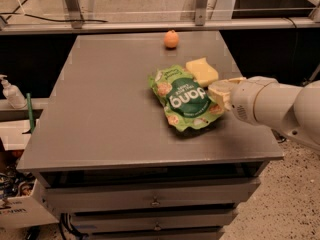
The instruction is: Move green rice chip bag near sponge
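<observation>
Camera view, near to far. Grey drawer fronts [155,201] fill the lower frame beneath a grey tabletop [100,114]. Right of centre lies the green rice chip bag [184,98], its "dang" label facing up and inverted. The gripper [220,91] enters from the right on a white arm [275,106], pinching the bag's right edge. The pale yellow sponge [202,71] sits just behind the bag, against its upper right edge. A small orange fruit [171,39] rests near the far edge, upper centre.
</observation>
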{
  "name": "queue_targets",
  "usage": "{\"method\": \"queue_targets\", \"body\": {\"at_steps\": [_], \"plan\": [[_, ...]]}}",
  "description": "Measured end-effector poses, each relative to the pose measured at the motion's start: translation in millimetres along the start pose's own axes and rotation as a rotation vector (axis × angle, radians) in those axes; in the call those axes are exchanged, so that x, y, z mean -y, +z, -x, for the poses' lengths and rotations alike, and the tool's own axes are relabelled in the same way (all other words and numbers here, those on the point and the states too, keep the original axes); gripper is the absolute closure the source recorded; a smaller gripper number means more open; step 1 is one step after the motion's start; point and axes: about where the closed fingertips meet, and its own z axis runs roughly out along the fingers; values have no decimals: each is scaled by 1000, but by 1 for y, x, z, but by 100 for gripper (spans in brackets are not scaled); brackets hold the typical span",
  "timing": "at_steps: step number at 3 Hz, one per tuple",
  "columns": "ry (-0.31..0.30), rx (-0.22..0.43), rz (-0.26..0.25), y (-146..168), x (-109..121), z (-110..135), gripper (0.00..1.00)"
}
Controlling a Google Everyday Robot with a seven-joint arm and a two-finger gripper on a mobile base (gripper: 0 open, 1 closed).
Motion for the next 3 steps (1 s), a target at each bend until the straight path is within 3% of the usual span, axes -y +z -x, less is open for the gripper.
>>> {"method": "queue_targets", "body": {"at_steps": [1,3], "plan": [[29,-2,-22,3,9,-8,82],[28,21,-19,-3,13,-1,36]]}}
